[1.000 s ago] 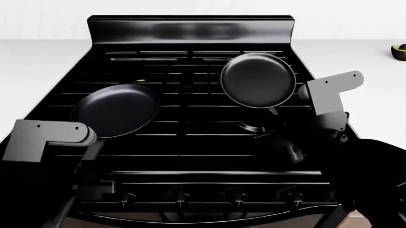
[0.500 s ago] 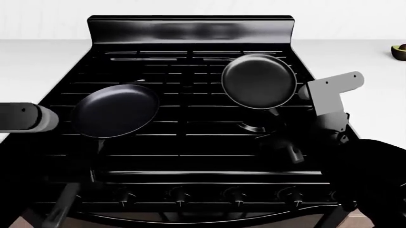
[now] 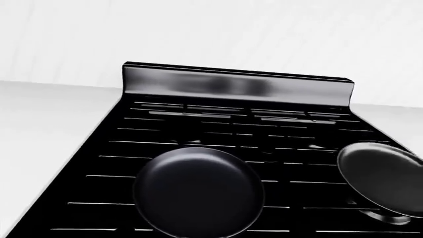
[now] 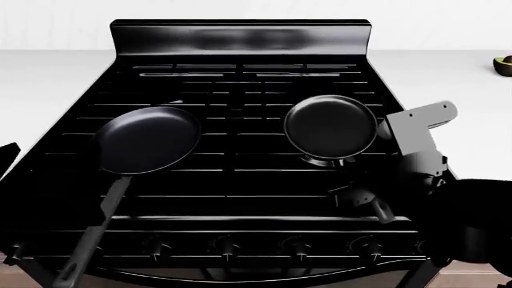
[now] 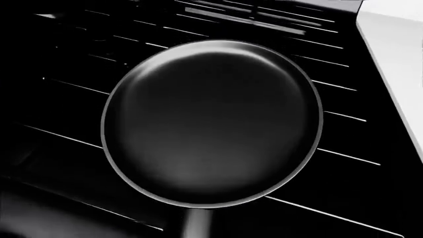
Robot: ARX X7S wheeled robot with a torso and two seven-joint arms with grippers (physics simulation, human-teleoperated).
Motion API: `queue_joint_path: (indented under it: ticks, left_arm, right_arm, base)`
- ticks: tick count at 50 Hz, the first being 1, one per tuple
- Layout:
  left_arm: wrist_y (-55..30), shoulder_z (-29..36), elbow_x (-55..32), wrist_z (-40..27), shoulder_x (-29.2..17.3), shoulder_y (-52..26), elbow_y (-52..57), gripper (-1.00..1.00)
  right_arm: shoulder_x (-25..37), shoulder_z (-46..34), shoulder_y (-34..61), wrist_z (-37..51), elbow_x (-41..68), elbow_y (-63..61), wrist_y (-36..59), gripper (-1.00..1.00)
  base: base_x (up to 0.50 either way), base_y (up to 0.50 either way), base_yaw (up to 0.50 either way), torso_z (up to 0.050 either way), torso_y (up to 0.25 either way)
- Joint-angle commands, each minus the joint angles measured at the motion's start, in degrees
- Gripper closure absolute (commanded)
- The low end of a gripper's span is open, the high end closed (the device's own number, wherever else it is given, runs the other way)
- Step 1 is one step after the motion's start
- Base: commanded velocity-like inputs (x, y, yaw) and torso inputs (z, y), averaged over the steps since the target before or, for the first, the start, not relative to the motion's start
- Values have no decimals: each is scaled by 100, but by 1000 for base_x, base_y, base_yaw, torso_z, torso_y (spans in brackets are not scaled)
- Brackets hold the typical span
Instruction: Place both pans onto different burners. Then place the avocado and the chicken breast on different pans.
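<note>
Lowering the right pan (image 4: 330, 126) toward a right burner, handle apparently clamped in my right jaws, though the grip is hidden; the left pan (image 4: 147, 140) sits released, left jaws unseen.

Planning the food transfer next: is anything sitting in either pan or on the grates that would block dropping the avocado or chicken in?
Nothing visible. The left pan and the right pan both look empty, and the grates between them are bare. The avocado sits far off on the counter.
</note>
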Motion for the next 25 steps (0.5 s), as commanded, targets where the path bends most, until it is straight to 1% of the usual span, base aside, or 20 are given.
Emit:
queue_joint_path:
  ticks: [1, 5, 17, 18, 25]
  left_arm:
    - [197, -200, -136, -3, -112, 7, 185, -100]
    - [223, 45, -55, 29, -128, -125, 166, -100]
    - [23, -288, -99, 15, -20, 90, 126, -100]
    - [20, -288, -99, 14, -13, 91, 126, -100]
    - [-4, -307, -110, -7, 13, 96, 130, -100]
  right_arm:
    - [509, -288, 165, 1503, 842, 288, -137, 100]
    - [596, -469, 157, 1347, 602, 400, -277, 100]
    - [693, -815, 232, 1046, 245, 733, -563, 100]
    - [697, -815, 237, 1052, 261, 738, -564, -100]
    - [724, -700, 289, 1272, 541, 681, -501, -100]
  base:
    - [0, 0, 0, 0, 0]
    - [0, 0, 0, 3, 3]
    - [0, 0, 0, 0, 1]
    - [10, 0, 0, 0, 0]
    - [0, 0, 0, 0, 0]
